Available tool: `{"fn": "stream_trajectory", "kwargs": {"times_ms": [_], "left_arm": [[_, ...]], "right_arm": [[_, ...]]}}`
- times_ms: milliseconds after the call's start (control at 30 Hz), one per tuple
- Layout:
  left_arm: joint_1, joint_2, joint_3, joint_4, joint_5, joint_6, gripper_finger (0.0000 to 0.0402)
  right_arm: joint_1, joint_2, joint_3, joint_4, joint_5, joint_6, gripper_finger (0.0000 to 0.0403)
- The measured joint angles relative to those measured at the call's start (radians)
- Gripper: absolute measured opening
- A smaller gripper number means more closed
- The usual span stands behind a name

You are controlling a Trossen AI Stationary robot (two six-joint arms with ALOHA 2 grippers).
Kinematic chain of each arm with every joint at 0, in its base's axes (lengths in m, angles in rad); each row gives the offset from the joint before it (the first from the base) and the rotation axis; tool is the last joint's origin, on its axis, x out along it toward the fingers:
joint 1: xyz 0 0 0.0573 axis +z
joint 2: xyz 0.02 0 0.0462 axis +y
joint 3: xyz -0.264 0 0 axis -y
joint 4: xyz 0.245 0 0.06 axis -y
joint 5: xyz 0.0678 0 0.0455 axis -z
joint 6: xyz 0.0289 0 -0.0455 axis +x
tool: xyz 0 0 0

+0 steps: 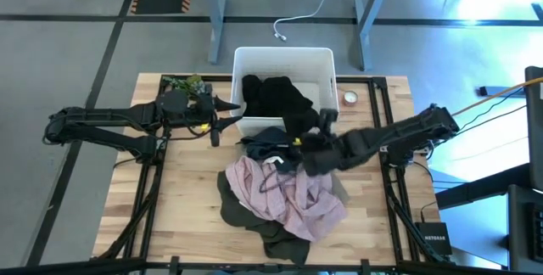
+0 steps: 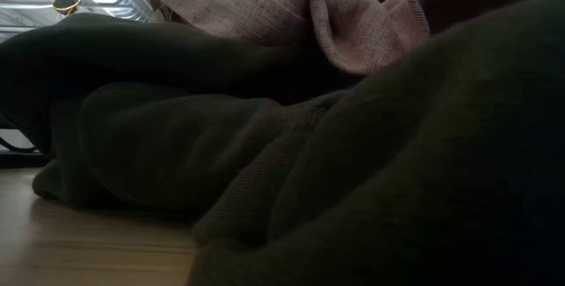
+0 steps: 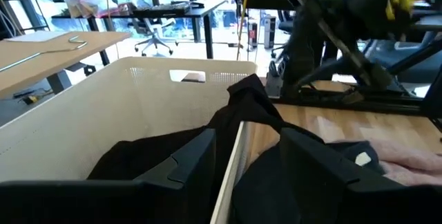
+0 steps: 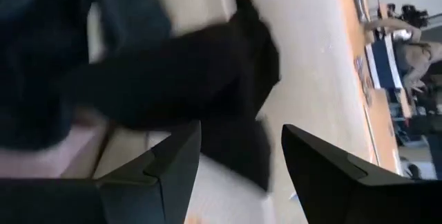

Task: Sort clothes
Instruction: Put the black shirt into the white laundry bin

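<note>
A white bin point(image 1: 322, 63) stands at the table's far middle. A black garment point(image 1: 276, 97) lies in it and drapes over its near wall. It also shows in the left wrist view point(image 3: 248, 106). In front of the bin lies a pile: a dark garment point(image 1: 270, 143), a pale pink one point(image 1: 288, 194) on top, and a dark olive one point(image 1: 250, 217) beneath, which fills the low view point(image 2: 265, 145). My left gripper point(image 1: 227, 122) is open at the bin's near left corner, its fingers on either side of the wall point(image 3: 231, 162). My right gripper point(image 1: 326, 120) is open over the bin's near right part.
A small green plant point(image 1: 188, 84) stands left of the bin, just behind my left gripper. A small candle point(image 1: 349, 98) lies right of the bin. Bare wood point(image 1: 182, 199) lies left of the pile and more point(image 1: 373, 216) right of it.
</note>
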State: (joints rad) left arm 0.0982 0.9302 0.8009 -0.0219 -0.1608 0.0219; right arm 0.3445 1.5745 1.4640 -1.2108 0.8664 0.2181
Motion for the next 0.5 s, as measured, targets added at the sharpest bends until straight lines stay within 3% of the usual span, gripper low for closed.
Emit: {"fn": "stream_trajectory", "kwargs": {"times_ms": [300,500], "left_arm": [[0.000,0.000,0.000,0.075,0.000,0.016,0.0157],[0.001,0.000,0.000,0.093,0.000,0.061,0.0157]], "right_arm": [[0.074,0.016,-0.303,0.141,0.149,0.016,0.0220],[0.074,0.059,-0.368,0.254,0.398,-0.043,0.0220]]}}
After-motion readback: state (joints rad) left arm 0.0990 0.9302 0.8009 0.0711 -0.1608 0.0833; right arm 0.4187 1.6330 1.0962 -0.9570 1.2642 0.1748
